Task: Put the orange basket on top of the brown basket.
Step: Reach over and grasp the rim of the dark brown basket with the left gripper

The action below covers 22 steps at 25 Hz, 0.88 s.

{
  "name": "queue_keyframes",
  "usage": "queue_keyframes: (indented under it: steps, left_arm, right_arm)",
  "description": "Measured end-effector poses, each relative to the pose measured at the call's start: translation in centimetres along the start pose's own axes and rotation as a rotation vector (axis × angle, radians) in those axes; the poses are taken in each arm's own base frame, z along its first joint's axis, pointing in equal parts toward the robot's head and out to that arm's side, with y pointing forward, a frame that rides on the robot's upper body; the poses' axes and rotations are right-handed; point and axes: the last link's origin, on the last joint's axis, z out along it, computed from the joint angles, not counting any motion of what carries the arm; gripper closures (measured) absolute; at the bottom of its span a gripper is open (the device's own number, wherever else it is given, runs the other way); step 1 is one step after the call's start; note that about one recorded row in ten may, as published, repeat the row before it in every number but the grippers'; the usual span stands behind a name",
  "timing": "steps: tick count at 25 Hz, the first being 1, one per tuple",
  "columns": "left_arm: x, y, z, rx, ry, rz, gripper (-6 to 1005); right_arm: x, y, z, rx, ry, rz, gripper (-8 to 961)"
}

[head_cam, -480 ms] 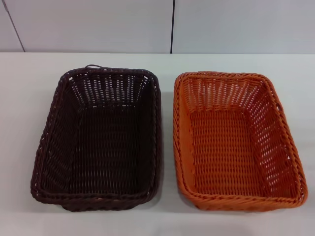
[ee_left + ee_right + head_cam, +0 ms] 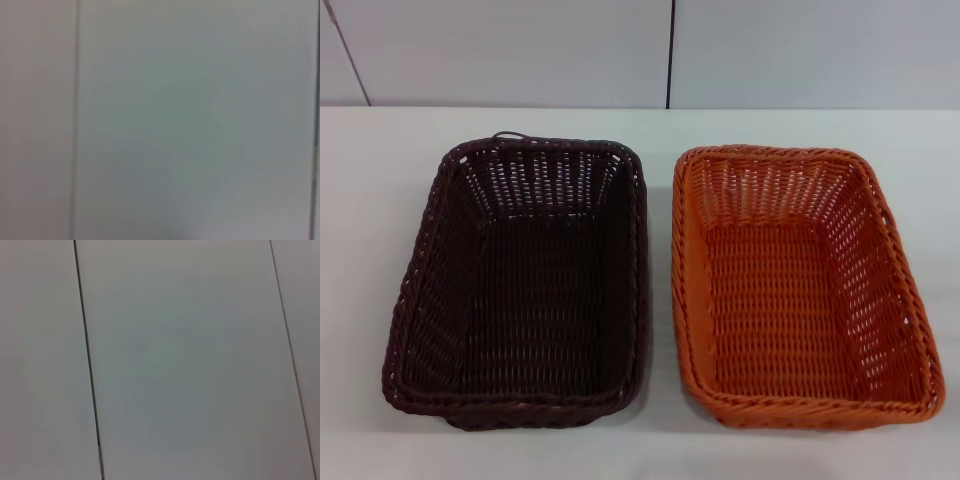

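Orange basket (image 2: 803, 285) sits untouched right of the brown basket (image 2: 520, 285); grippers unseen, so you must first reach and grasp its rim.

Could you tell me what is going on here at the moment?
Nothing is being handled yet. The brown basket and the orange basket sit side by side on the white table, both empty, with a narrow gap between them, brown on the robot's left. Neither end effector is in view; both wrist cameras show only pale panels. The stacking has not begun.
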Motion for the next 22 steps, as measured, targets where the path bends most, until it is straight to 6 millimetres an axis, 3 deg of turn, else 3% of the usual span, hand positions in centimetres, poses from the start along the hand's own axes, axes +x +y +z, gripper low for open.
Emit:
queue_keyframes:
  steps: [3,5,6,8,9,12,14,17,18,19,22]
  left_arm:
    - [1.1,0.9,1.3,-0.058,-0.03,-0.018,212]
    - [2.8,1.9,2.7,-0.125,-0.065,-0.012,212]
    - [4.8,2.7,4.0,-0.188,-0.104,0.019,212]
    - [4.8,2.7,4.0,-0.188,-0.104,0.019,212]
    - [7.5,3.7,4.6,-0.24,-0.122,0.035,212]
    - [8.3,4.0,4.7,-0.253,-0.133,0.042,213]
    - [12.4,5.7,4.2,-0.317,-0.257,0.083,213]
    - [12.4,5.7,4.2,-0.317,-0.257,0.083,214]
    - [15.0,8.0,2.8,-0.393,-0.406,0.17,214]
    - [16.1,9.2,2.0,-0.44,-0.47,0.219,214]
    - [16.1,9.2,2.0,-0.44,-0.47,0.219,215]
  right_arm:
    - [0.1,0.2,0.2,-0.006,0.008,0.003,121]
    - [0.1,0.2,0.2,-0.008,0.013,0.003,121]
    - [0.2,0.3,0.4,-0.01,0.023,0.004,121]
    - [0.3,0.4,0.5,-0.012,0.027,0.004,121]
    - [0.3,0.4,0.5,-0.014,0.029,0.004,121]
    - [0.3,0.4,0.6,-0.012,0.033,0.005,122]
    - [0.3,0.4,0.6,-0.011,0.033,0.005,122]
    - [0.4,0.3,0.6,-0.008,0.036,0.004,122]
    - [0.4,0.2,0.6,-0.008,0.038,0.003,122]
    - [0.4,0.2,0.7,-0.008,0.039,0.001,122]
    - [0.4,0.3,0.8,-0.011,0.039,-0.002,122]
